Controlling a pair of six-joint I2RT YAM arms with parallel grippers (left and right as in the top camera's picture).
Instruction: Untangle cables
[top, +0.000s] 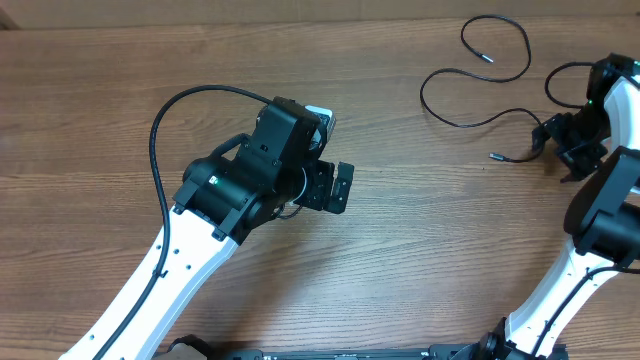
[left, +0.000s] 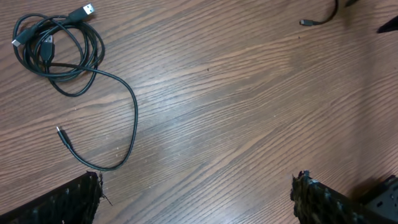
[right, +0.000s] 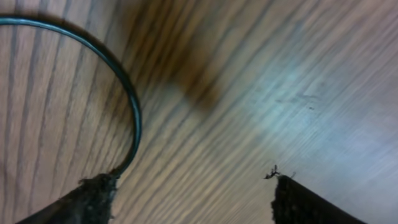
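"Where do the cables lie?"

"A coiled bundle of cables (left: 59, 46) sits on the desk (left: 249, 112), ahead of the left fingers (left: 62, 202). One strand trails out to a small plug. A loose cable (top: 450, 69) curls at the desk's far right."

"And the fingers?"

"The left fingers stand wide over bare wood, well apart from the bundle. The right fingers (right: 81, 202) are apart too. A curve of the loose cable touches one fingertip."
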